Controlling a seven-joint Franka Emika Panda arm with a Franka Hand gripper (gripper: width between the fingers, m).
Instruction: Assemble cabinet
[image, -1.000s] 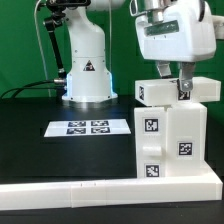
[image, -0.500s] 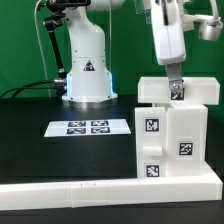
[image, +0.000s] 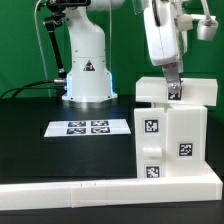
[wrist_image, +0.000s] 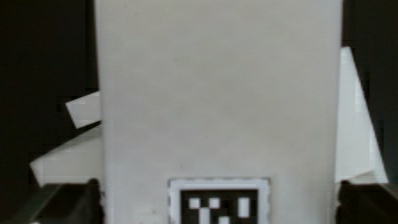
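The cabinet (image: 165, 140) is a white blocky box with marker tags, standing at the exterior view's right on the black table. Its flat top piece (image: 150, 92) lies across the box. My gripper (image: 173, 90) comes down from above and is shut on this top piece near its middle. In the wrist view the top piece (wrist_image: 214, 90) fills the space between my dark fingers (wrist_image: 68, 200), with a tag (wrist_image: 217, 203) near them. Parts of the box below show as white slivers at both sides.
The marker board (image: 88, 127) lies flat on the table left of the cabinet. The arm's white base (image: 86, 70) stands behind it. A white rail (image: 90, 190) runs along the front edge, just in front of the cabinet.
My hand has turned partway, well short of a quarter turn, about its vertical axis. The tag that showed on the top piece's left end a second ago no longer shows.
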